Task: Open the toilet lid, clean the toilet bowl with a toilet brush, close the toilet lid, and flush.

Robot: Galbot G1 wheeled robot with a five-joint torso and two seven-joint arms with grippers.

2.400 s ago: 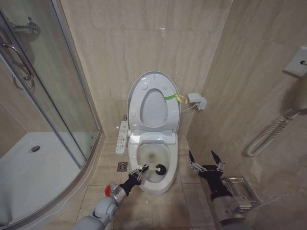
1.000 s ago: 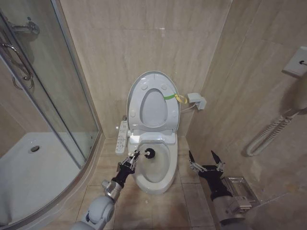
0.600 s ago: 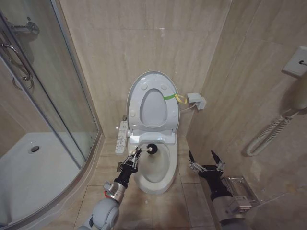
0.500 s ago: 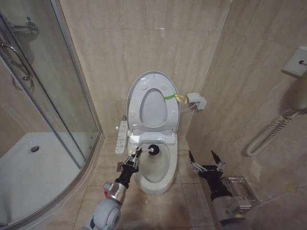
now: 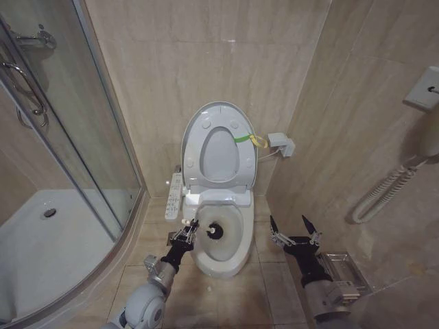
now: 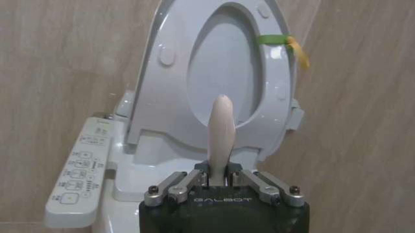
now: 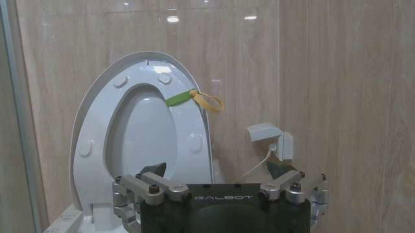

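The toilet lid (image 5: pixel 219 144) stands upright against the wall together with the seat, a yellow-green band (image 5: pixel 250 140) tied at its edge. Below it the white toilet bowl (image 5: pixel 236 253) lies open. My left gripper (image 5: pixel 186 232) hovers at the bowl's left rim, shut on the toilet brush, whose black head (image 5: pixel 214 232) hangs inside the bowl. The left wrist view shows the pale handle (image 6: pixel 220 126) rising from the shut gripper (image 6: pixel 219 177) in front of the lid (image 6: pixel 194 73). My right gripper (image 5: pixel 293 229) waits open, right of the bowl, and faces the lid (image 7: pixel 143 126).
A white button strip (image 5: pixel 175 195) sits on the bowl's left side. The glass shower enclosure (image 5: pixel 68 157) curves along the left, and a floor drain (image 5: pixel 174 238) lies beside it. On the right wall are a small white box (image 5: pixel 281 144), a coiled hose (image 5: pixel 384 195) and a wire rack (image 5: pixel 339 271).
The brush head has moved from the bowl's back rim toward its middle. My left gripper moved up and left with it. The right arm has stayed still.
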